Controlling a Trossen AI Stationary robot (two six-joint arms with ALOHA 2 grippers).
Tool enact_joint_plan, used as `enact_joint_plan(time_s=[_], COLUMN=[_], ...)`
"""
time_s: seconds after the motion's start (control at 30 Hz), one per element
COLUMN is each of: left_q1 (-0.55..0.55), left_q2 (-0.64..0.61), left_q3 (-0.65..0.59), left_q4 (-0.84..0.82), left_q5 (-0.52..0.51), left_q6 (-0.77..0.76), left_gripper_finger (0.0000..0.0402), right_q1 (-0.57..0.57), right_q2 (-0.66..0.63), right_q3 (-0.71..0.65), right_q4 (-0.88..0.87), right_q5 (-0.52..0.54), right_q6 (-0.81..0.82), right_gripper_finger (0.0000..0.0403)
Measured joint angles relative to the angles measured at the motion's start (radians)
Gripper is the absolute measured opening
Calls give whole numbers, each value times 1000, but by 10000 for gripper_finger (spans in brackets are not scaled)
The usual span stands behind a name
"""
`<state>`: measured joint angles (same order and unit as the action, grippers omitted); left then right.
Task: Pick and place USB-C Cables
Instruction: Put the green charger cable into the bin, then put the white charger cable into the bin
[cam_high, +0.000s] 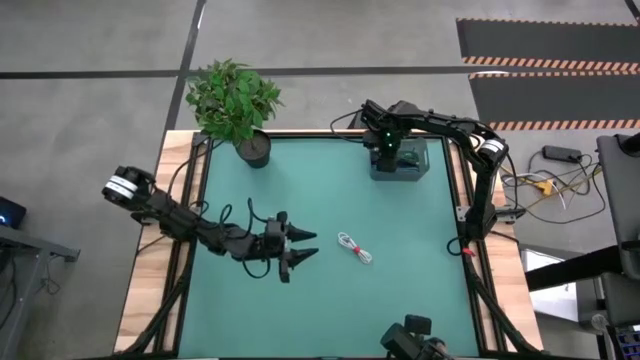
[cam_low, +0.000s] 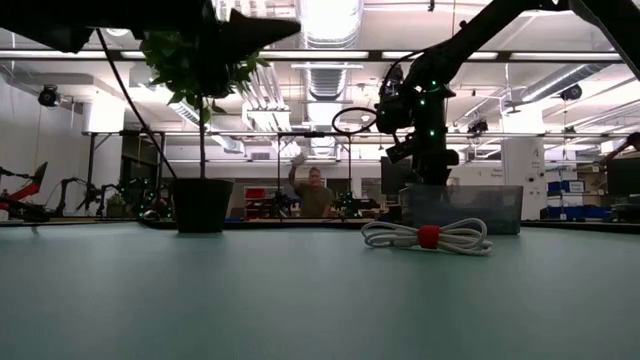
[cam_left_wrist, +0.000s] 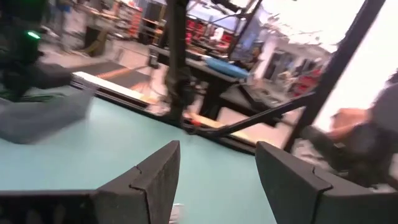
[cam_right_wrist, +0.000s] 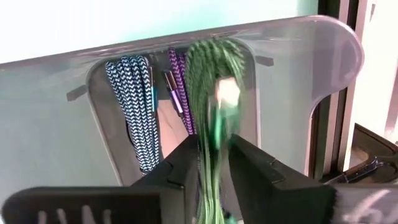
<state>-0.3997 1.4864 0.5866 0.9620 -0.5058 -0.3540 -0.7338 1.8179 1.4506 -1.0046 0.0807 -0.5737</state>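
A white USB-C cable with a red tie (cam_high: 354, 247) (cam_low: 428, 237) lies flat in the middle of the green table. My left gripper (cam_high: 308, 246) (cam_left_wrist: 217, 155) is open, just to the cable's left, with its fingers pointing at it. My right gripper (cam_high: 385, 150) (cam_right_wrist: 211, 146) is over the clear bin (cam_high: 400, 160) (cam_low: 460, 208) at the table's far edge, shut on a dark green cable (cam_right_wrist: 214, 93). A light blue braided cable (cam_right_wrist: 134, 106) and a purple cable (cam_right_wrist: 177, 87) lie inside the bin. My right gripper pinches the green cable bundle (cam_right_wrist: 214, 162) between its two fingers, coming from above and pointing down into the bin. The bundle lies along the fingers, and its far end (cam_right_wrist: 214, 59) reaches into the bin beside the purple cable. Whether it rests on the bin floor I cannot tell.
A potted plant (cam_high: 238, 105) (cam_low: 200, 205) stands at the table's far left corner. Black wiring (cam_high: 240, 215) loops along my left arm. A camera mount (cam_high: 410, 335) sits at the near edge. A person (cam_low: 315, 192) shows in the room beyond the table.
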Motion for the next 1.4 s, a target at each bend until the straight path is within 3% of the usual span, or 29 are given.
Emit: enact_joint_plan(time_s=[0.23, 0.43, 0.53, 0.73, 0.9, 1.2, 1.4], left_q1=[-38, -38, -17, -17, -27, -25, -44], left_q2=[-2, -2, -2, -8, -27, -57, -52], left_q3=[10, -15, -17, 53, 66, 69, 69], left_q4=[-13, -201, -201, -74, -178, -210, -211], left_q5=[48, 28, -17, 9, 16, 16, 28], left_q6=[-101, -20, -21, 17, 98, 26, 92], left_gripper_finger=[194, 193, 193, 193, 193, 193, 193], right_q1=[0, 12, 30, 44, 56, 130, 227], right_q2=[-1, -15, -47, -143, -187, -294, -414], right_q3=[34, 143, 164, 137, 126, 121, 4], right_q4=[-34, -193, -232, -148, -85, -160, -118], right_q5=[52, 47, -3, -133, -138, -135, -143], right_q6=[-1, 120, 155, 172, 206, 236, 374], right_gripper_finger=[104, 103, 96, 73, 55, 31, 26])
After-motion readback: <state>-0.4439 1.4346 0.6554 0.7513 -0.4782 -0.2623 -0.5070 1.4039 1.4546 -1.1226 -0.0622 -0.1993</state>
